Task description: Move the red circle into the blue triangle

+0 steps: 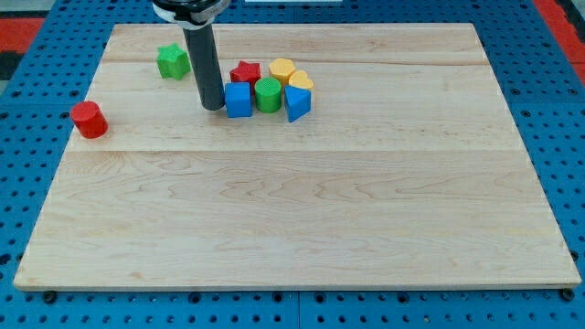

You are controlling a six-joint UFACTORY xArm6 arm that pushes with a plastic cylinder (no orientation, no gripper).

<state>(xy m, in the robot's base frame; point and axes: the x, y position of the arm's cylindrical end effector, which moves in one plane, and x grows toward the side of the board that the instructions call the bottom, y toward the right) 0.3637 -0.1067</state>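
Wooden bench (pixel 302 210): red circle (pixel 90 120) at left edge, well apart from blue triangle (pixel 297 103) in cluster; my tip (pixel 211 108), no hand fitted, beside blue cube (pixel 238 100); approach pending, needs rightward push

No text, label, brand, number or sign can be read anywhere in the camera view: none on the pale wooden board (pixel 292 201), none on the small coloured blocks beside my tip (pixel 212 108), and none on the blue perforated table surface (pixel 567 137) around the board.
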